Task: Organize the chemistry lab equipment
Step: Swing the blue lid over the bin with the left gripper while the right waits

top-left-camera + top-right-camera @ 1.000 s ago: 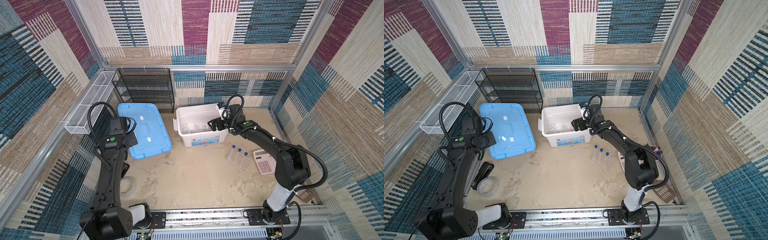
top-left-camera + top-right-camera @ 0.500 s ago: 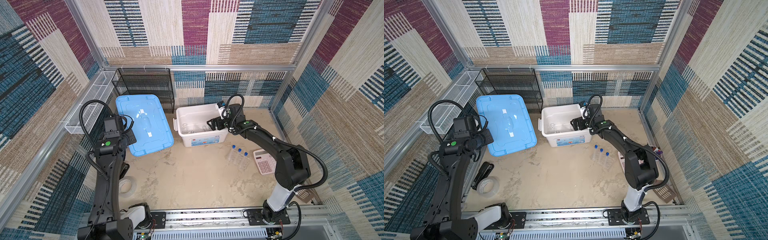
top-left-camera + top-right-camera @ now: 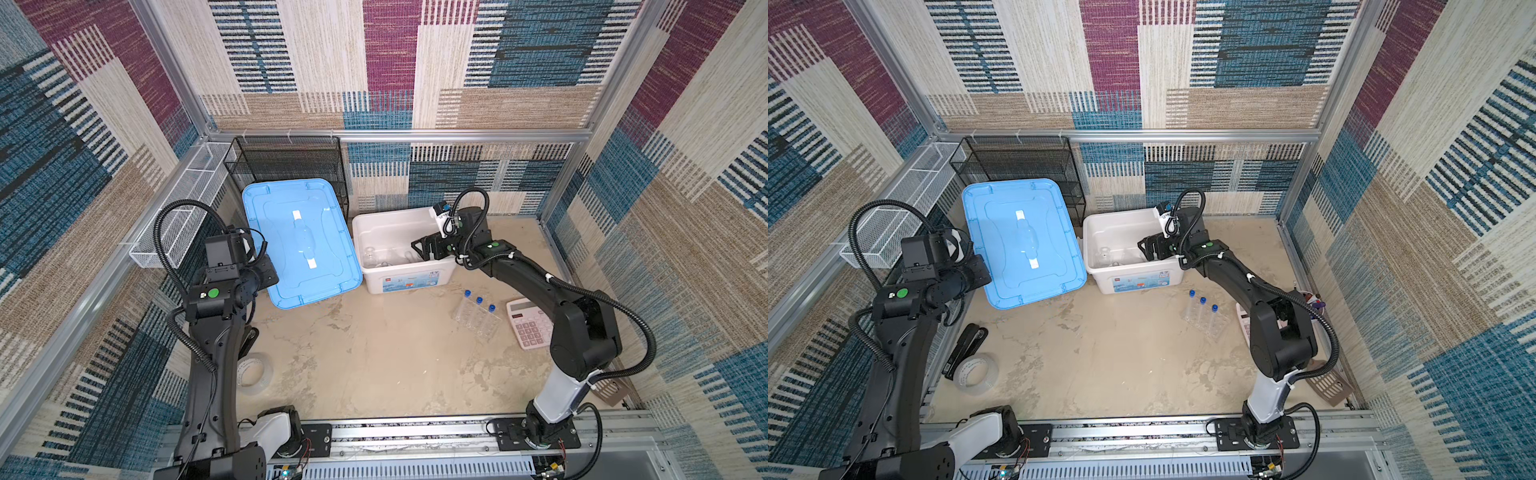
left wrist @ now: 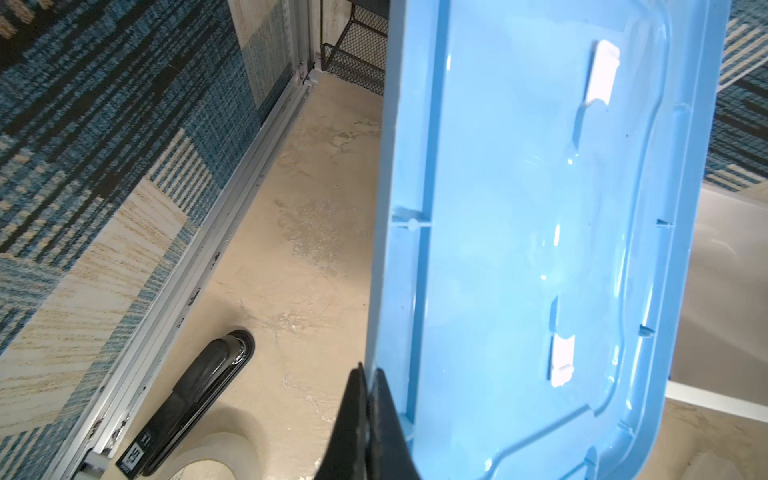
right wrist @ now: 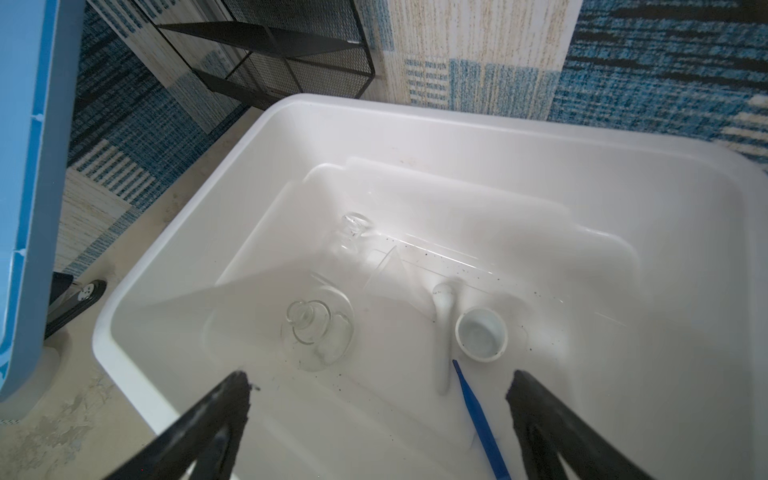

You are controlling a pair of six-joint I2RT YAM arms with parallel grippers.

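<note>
My left gripper [image 4: 368, 374] is shut on the rim of the blue lid [image 3: 299, 241], which hangs tilted left of the white bin [image 3: 399, 216]. My right gripper [image 5: 378, 386] stands open over the bin's near wall, holding nothing. In the bin lie a clear glass flask [image 5: 318, 334], a second clear glass vessel [image 5: 351, 232], a funnel [image 5: 390, 270], a white pestle [image 5: 442, 328], a small white mortar [image 5: 481, 334] and blue tweezers [image 5: 478, 419]. Three blue-capped test tubes [image 3: 478, 313] stand in a clear rack [image 3: 486, 328] on the table right of the bin.
A pink calculator [image 3: 530, 328] lies by the rack, a cup of markers [image 3: 1308, 301] behind the right arm. A black wire shelf [image 3: 286, 166] and white mesh basket [image 3: 178, 216] stand at the back left. A stapler [image 3: 965, 349] and tape roll [image 3: 976, 374] lie front left.
The left arm has raised the blue lid off the table and carried it toward the back, tilting it. The right arm has not moved.
</note>
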